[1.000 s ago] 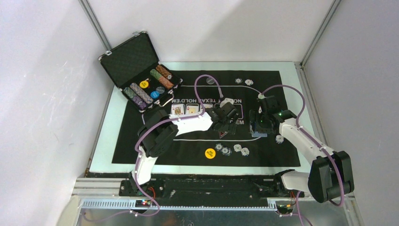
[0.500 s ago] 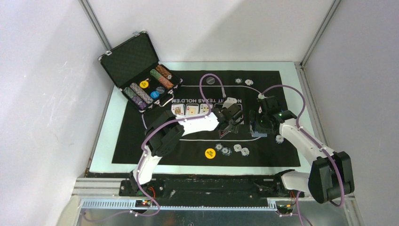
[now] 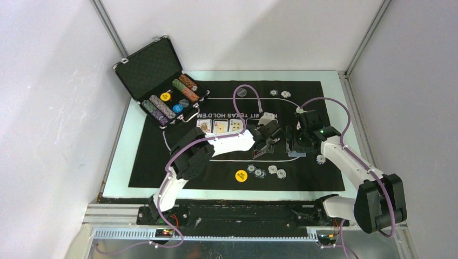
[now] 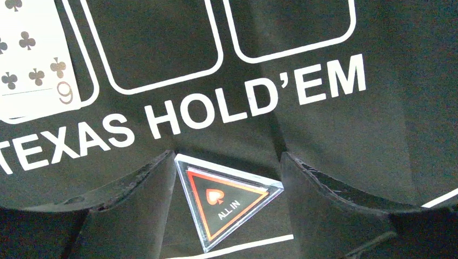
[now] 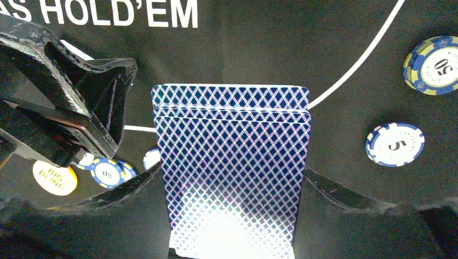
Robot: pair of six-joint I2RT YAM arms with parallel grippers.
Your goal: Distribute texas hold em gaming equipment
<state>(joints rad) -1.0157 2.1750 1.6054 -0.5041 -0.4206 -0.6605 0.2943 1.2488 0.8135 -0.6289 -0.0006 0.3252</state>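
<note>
My left gripper (image 4: 227, 162) has come astride the triangle marker (image 4: 224, 202), jaws narrowing, grip uncertain: it goes out next. Right gripper (image 5: 232, 172) holds the playing cards (image 5: 232, 135).

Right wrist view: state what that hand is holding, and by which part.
The right hand holds the stack of blue-backed playing cards, pinched across its two long side edges, at the end nearest the camera.

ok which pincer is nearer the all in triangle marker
Left. The left pincer straddles the triangle marker, a finger each side; the right pincer holds the card deck off to its right.
</note>
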